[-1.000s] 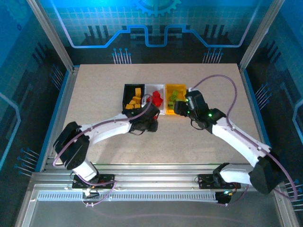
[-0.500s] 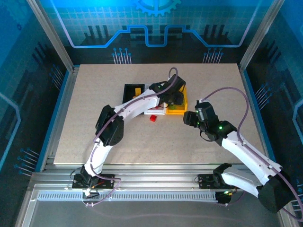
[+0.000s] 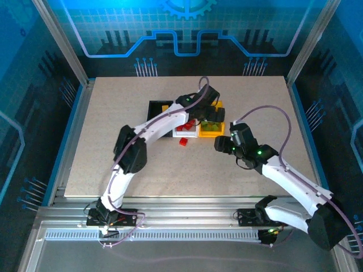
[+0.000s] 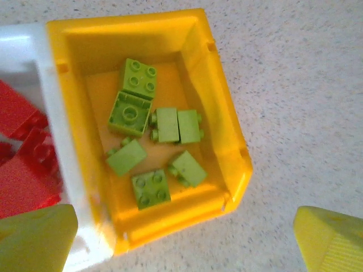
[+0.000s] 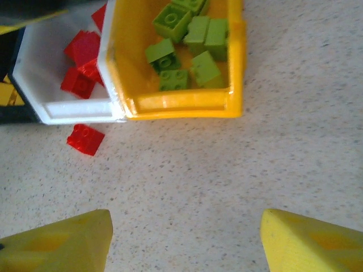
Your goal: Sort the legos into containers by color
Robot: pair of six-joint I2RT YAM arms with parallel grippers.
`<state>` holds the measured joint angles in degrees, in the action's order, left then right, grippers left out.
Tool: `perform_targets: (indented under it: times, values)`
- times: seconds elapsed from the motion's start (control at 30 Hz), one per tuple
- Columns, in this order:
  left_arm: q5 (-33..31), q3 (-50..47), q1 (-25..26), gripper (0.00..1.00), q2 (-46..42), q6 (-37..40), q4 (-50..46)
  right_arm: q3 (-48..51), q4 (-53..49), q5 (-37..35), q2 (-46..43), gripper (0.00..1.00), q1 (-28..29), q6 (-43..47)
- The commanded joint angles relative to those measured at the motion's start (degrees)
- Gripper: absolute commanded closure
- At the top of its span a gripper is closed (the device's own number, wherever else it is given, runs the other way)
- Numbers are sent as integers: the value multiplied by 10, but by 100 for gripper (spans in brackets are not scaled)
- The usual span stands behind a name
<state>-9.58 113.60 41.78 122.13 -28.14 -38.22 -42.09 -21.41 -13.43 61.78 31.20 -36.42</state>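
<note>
My left claw (image 4: 181, 241) gapes empty above the yellow bin's (image 4: 227, 113) green bricks (image 4: 167, 124). My right claw (image 5: 184, 241), apart, next takes the red brick (image 5: 85, 139) ahead-left.

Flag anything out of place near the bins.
One red brick lies loose on the table just outside the white bin, while the other red bricks sit inside it. The green bricks all lie inside the yellow bin.
</note>
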Motion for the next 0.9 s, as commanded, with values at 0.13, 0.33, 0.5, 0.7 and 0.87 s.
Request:
perform_targets:
  times: [0.13, 0.33, 0.5, 0.7, 0.87]
  values:
    - [-5, -289, -2, 1, -269, -40, 143, -48, 54, -37, 101, 29, 85, -31]
    - [-62, -543, -13, 1, -478, -91, 176, -126, 83, -79, 232, 28, 149, -75]
    - [-68, -686, -27, 1, -610, -128, 164, -201, 86, -99, 345, 26, 164, -121]
    - [-68, -757, -29, 1, -699, -145, 134, -276, 52, -139, 438, 25, 174, -160]
    - [-74, -777, -31, 1, -742, -144, 123, -331, 2, -173, 493, 25, 188, -181]
